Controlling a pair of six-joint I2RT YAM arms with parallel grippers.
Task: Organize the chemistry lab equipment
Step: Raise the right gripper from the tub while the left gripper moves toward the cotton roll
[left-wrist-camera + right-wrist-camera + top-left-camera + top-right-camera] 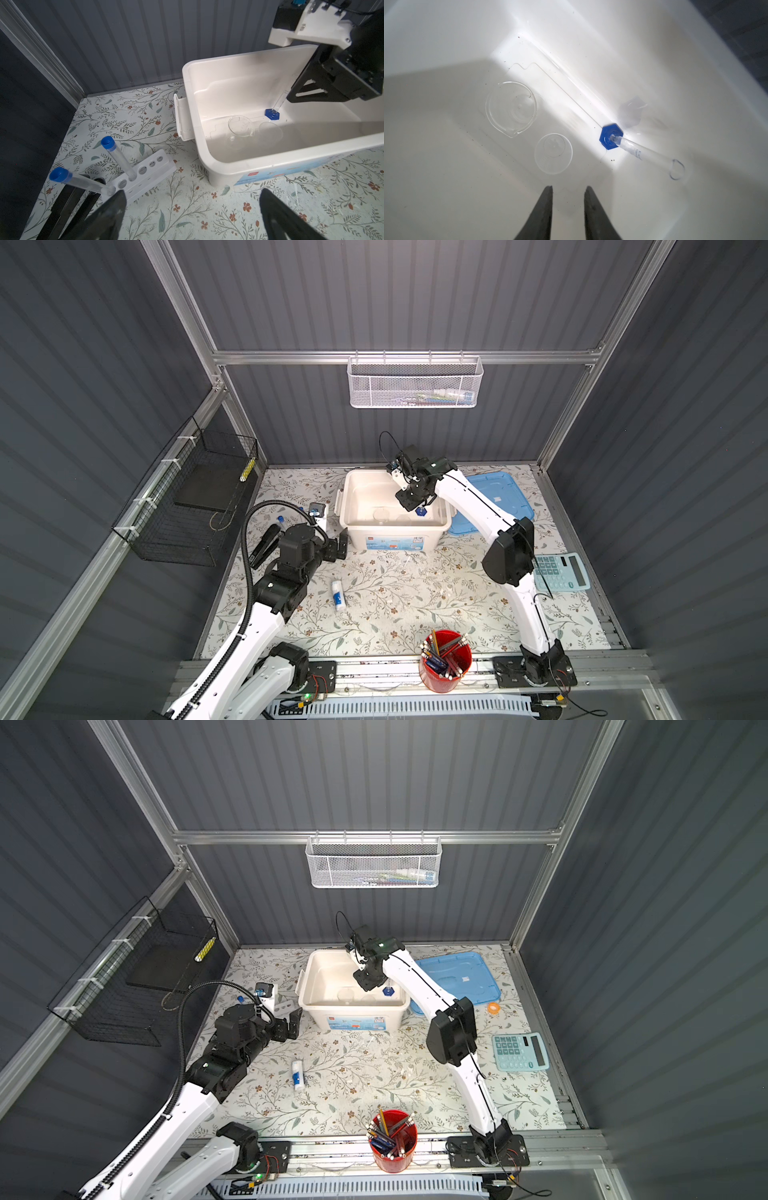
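Observation:
A slim measuring cylinder with a blue hexagonal foot (611, 138) stands in the white bin (440, 526), also seen in a top view (388, 992). Two clear beakers (511, 108) (553, 153) sit on the bin floor beside it. My right gripper (568, 188) hangs over the bin (249, 164), jaws a little apart with nothing between them, and shows in both top views (409, 499) (368, 979). My left gripper (191, 195) is wide open and empty above the table (338, 547). Two blue-capped tubes (117, 158) (79, 180) stand in a white rack (145, 172) next to it. Faint clear glassware (405, 1073) lies on the mat.
A blue lid (498, 493) lies right of the bin, with an orange tape roll (493, 1007) near it. A pale blue calculator (561, 572), a red cup of pencils (445, 659), a white glue stick (338, 595) and a black stapler (266, 545) sit around. A black wire basket (195, 497) hangs left.

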